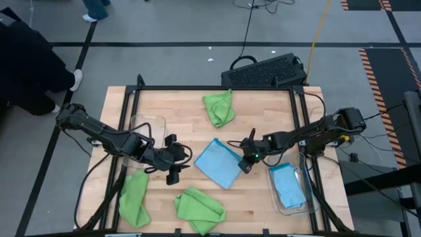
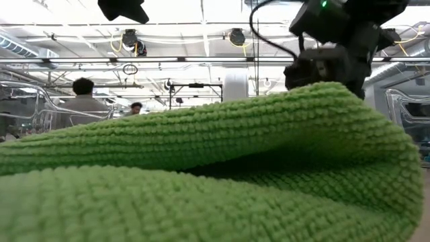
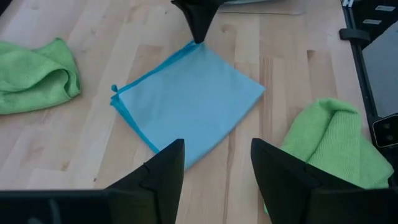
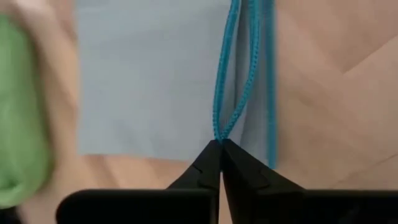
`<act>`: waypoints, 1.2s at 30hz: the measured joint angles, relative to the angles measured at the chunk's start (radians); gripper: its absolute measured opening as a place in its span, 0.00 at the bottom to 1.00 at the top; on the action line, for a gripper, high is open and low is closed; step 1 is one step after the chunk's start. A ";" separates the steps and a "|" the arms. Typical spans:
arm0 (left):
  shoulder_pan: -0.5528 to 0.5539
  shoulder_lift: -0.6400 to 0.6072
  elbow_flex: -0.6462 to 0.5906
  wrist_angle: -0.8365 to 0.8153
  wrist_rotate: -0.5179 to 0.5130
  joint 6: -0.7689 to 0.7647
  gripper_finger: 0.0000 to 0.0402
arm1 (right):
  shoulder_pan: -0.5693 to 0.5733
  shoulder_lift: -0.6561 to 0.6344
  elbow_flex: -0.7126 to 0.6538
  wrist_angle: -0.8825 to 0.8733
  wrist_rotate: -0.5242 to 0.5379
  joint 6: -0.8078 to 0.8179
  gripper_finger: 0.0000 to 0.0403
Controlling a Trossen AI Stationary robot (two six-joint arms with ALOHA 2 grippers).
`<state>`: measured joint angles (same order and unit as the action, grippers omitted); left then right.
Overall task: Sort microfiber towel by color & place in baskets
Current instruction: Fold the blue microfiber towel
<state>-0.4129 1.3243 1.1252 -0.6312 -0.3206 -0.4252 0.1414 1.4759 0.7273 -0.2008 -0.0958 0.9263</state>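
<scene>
A folded light blue microfiber towel [image 1: 219,163] lies flat mid-table. My right gripper [image 4: 221,144] is shut at the corner of it that faces the table's right side; its place in the high view is [image 1: 245,162]. My left gripper [image 3: 214,146] hovers open just left of that towel [image 3: 193,99] and touches nothing. Three lime green towels lie loose: one far [image 1: 218,107], two near the front edge [image 1: 135,197] [image 1: 199,209]. The right clear basket [image 1: 304,204] holds a blue towel [image 1: 288,186]. The left clear basket [image 1: 147,125] stands behind my left arm. My right gripper pinches the blue towel's corner [image 3: 196,46] between its two fingertips [image 4: 208,163]. Two stitched hems [image 4: 231,106] run together into the tips. The fingers slant down from the table's right side. The towel lies flat on the table.
A black perforated crate [image 1: 266,71] sits beyond the table's far edge. The front green towel [image 2: 201,168] fills the low view. The table's dark frame rails [image 1: 299,118] run along both sides. People stand in the room beyond.
</scene>
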 joint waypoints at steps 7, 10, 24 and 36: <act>0.000 0.000 0.000 0.008 -0.001 -0.003 0.47 | 0.024 -0.054 0.001 -0.127 -0.006 0.116 0.00; 0.000 0.000 0.000 0.013 -0.001 -0.002 0.47 | 0.024 -0.054 0.000 -0.157 -0.006 0.131 0.01; 0.032 0.136 0.001 0.162 -0.011 -0.002 0.47 | 0.016 -0.068 0.000 -0.270 0.128 0.116 0.23; 0.117 0.370 0.022 0.340 0.089 0.128 0.47 | 0.058 -0.097 0.068 -0.081 0.169 -0.023 0.19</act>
<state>-0.2960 1.6947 1.1475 -0.2909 -0.2317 -0.2976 0.1989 1.3785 0.7948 -0.2814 0.0733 0.9029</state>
